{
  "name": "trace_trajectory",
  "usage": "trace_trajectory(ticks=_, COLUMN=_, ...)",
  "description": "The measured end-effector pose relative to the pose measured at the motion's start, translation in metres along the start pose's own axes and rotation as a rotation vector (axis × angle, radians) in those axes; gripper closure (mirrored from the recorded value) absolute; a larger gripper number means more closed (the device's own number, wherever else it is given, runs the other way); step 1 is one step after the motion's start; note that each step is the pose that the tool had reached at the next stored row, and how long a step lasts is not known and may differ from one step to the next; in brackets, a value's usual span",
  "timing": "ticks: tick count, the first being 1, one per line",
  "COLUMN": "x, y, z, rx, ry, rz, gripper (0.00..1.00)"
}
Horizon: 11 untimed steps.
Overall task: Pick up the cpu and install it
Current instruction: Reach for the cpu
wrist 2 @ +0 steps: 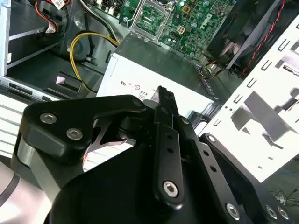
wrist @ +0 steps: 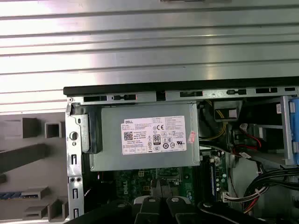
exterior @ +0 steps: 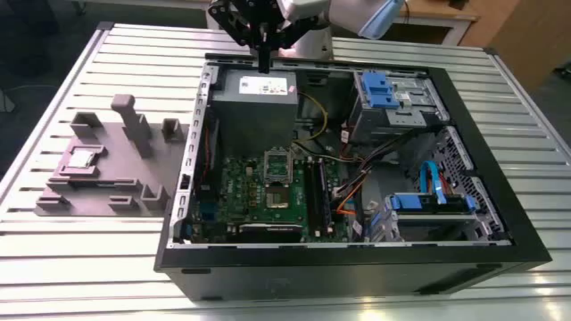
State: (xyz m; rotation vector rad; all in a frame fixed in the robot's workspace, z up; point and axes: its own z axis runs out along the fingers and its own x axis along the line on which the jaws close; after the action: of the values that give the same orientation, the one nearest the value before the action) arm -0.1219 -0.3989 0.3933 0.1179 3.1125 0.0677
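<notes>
Open air lies above the cpu point(exterior: 82, 158), though tall grey posts point(exterior: 134, 127) stand just beside it. Inside the case point(exterior: 357, 271), the power supply point(exterior: 254, 110) and cables point(exterior: 346, 195) hem the socket point(exterior: 278, 198).

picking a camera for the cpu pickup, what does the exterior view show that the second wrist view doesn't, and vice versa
Exterior view adds: the small square silver-topped cpu sitting in the grey moulded fixture, apart from the black gripper. Second wrist view adds: bolt heads on the gripper's linkage. Shared: the grey power supply box below the gripper, the green motherboard, a yellow cable.
</notes>
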Motion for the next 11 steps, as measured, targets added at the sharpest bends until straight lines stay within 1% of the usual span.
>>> trace_trajectory(ticks=11, x=0.0018, y=-0.0001, z=0.0000, rx=0.0000, ry=0.0000, rz=0.000, gripper=0.89)
